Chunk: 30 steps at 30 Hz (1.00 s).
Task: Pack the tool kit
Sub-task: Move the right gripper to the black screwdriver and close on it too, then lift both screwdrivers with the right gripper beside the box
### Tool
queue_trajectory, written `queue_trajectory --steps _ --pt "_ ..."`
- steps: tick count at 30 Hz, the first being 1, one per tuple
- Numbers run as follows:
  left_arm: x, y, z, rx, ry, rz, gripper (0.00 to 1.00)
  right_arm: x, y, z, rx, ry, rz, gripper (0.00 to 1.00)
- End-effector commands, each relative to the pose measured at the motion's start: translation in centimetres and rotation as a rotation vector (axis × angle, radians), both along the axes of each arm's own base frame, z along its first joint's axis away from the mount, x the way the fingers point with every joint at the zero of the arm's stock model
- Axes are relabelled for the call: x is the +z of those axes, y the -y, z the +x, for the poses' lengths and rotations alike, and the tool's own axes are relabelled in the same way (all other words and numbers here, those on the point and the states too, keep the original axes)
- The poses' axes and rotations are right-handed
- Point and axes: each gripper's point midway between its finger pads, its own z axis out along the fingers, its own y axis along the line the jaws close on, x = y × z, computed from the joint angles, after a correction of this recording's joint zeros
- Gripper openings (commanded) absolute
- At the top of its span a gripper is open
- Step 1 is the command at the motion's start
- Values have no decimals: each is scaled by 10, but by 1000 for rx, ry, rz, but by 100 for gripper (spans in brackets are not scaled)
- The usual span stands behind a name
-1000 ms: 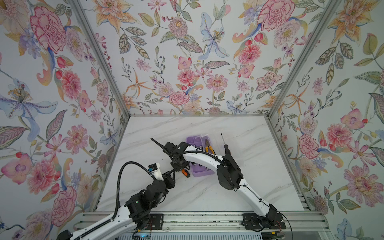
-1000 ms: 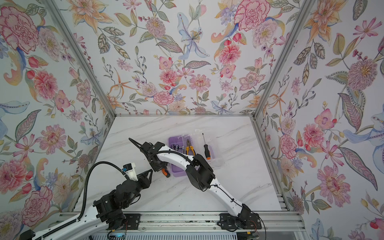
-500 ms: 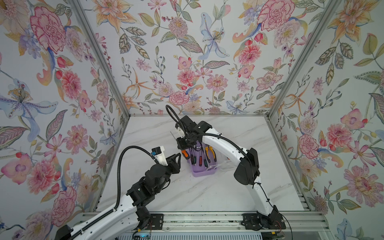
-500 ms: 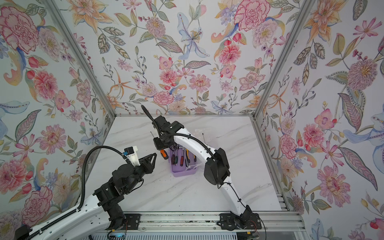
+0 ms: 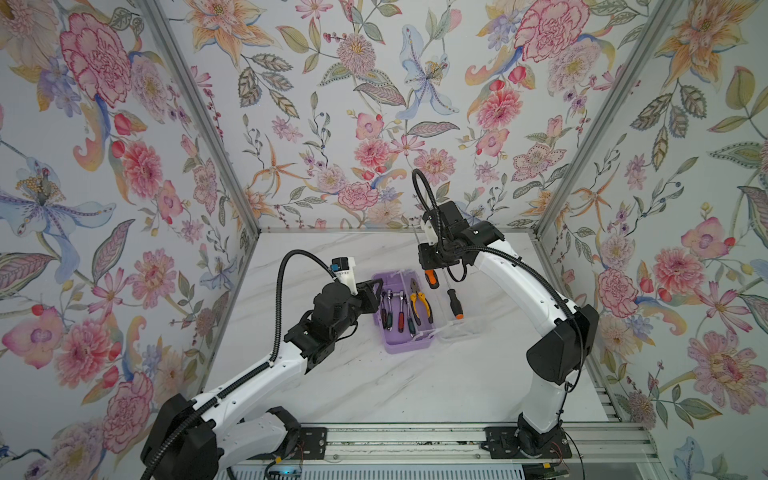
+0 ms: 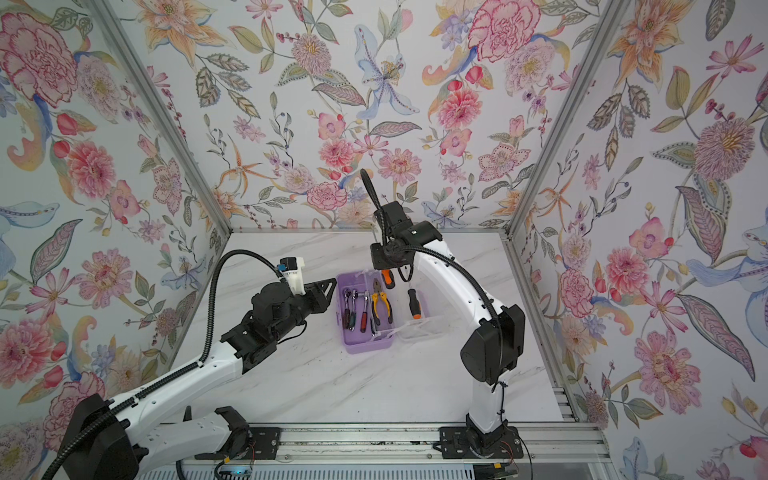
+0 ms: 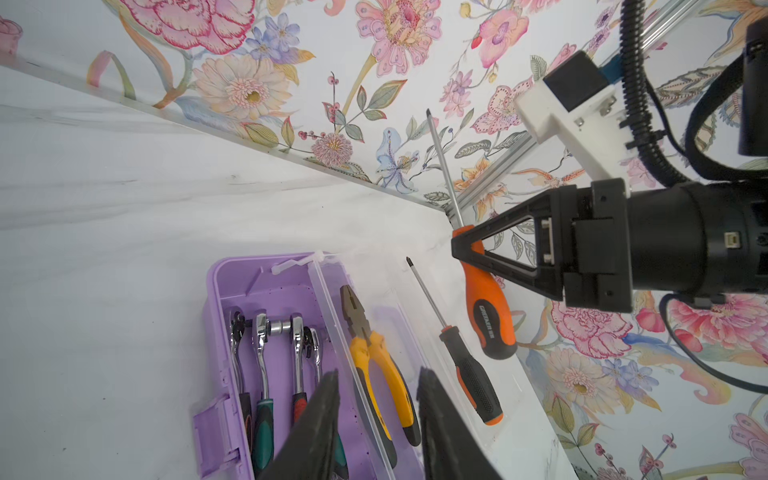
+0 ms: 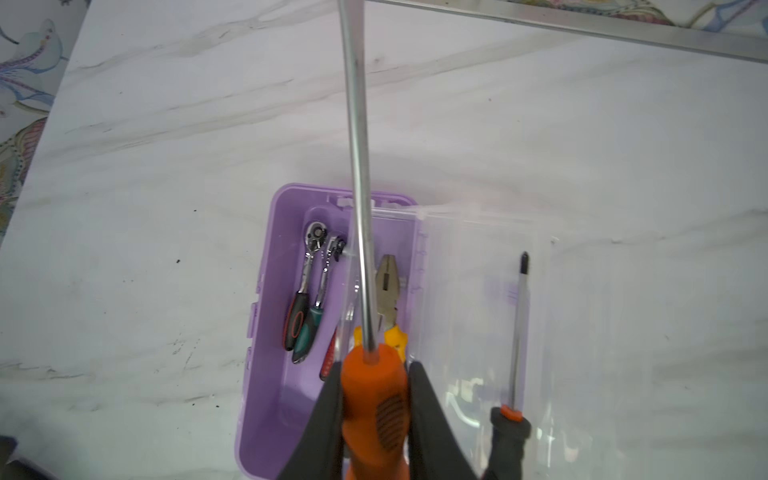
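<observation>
In the right wrist view, the screwdriver tip is cut off; the pliers handles are hidden behind it

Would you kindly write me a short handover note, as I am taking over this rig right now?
Right gripper: shut on the orange-handled, long-shafted screwdriver, held over the open lilac plastic box.
Left gripper: open, empty, hovering at the box's left side.
Done: small steel ratchets and yellow-handled pliers lie inside the box.
To do: lower the held screwdriver into the clear lid. The black-handled screwdriver lies on the clear plastic lid, folded flat on the table; leave it there, then close the lid.
</observation>
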Motion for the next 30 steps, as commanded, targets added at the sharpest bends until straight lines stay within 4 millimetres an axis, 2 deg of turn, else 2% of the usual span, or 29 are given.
queue_trajectory --steps 1,4,6,12,18,24,30 --pt "9 14 10 -68 28 6 36 16 48 -1 -58 59 -71 0" --pt "-2 19 18 -73 -8 23 36 4 78 -1 -94 40 -120 0" --pt "-9 19 22 -66 -26 36 36 -6 89 -1 -106 27 -129 0" --pt "-24 8 29 -39 -54 62 35 -44 91 -5 -80 -32 -125 0" --pt "-33 1 27 -26 -72 70 35 -85 87 -8 -61 -100 -142 0" --pt "-40 -5 24 -10 -86 72 35 -110 91 -9 -56 -141 -186 0" --pt "-48 -11 27 16 -101 102 36 -119 94 -17 -58 -165 -193 0"
